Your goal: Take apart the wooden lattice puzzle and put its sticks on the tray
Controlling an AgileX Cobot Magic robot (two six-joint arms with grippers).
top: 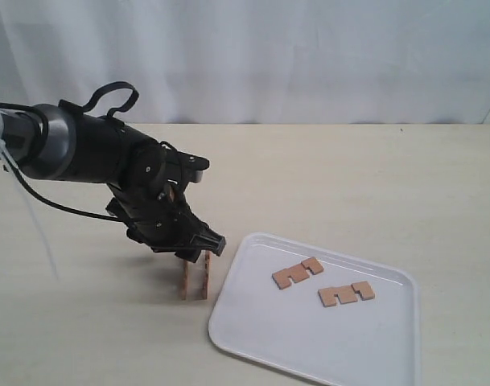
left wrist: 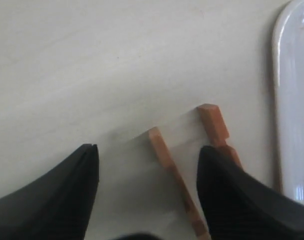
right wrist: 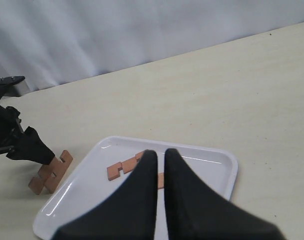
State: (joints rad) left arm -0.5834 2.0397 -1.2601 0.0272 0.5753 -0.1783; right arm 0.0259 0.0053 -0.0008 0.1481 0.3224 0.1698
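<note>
The left gripper [top: 198, 248] is spread open above two upright sticks [top: 195, 277], which stand on edge side by side on the table [top: 349, 177], just outside the tray [top: 228, 322] at its rim. In the left wrist view, one stick [left wrist: 171, 175] lies between the spread fingers [left wrist: 52, 200], and the other [left wrist: 214, 125] is against one finger. Two flat sticks [top: 297, 273] lie apart inside the tray. The right gripper [right wrist: 160, 152] is nearly shut and empty.

There are four sticks [top: 297, 274], one tray [top: 261, 338], and two pincers: left pincer [left wrist: 148, 149], right pincer [right wrist: 160, 152].
</note>
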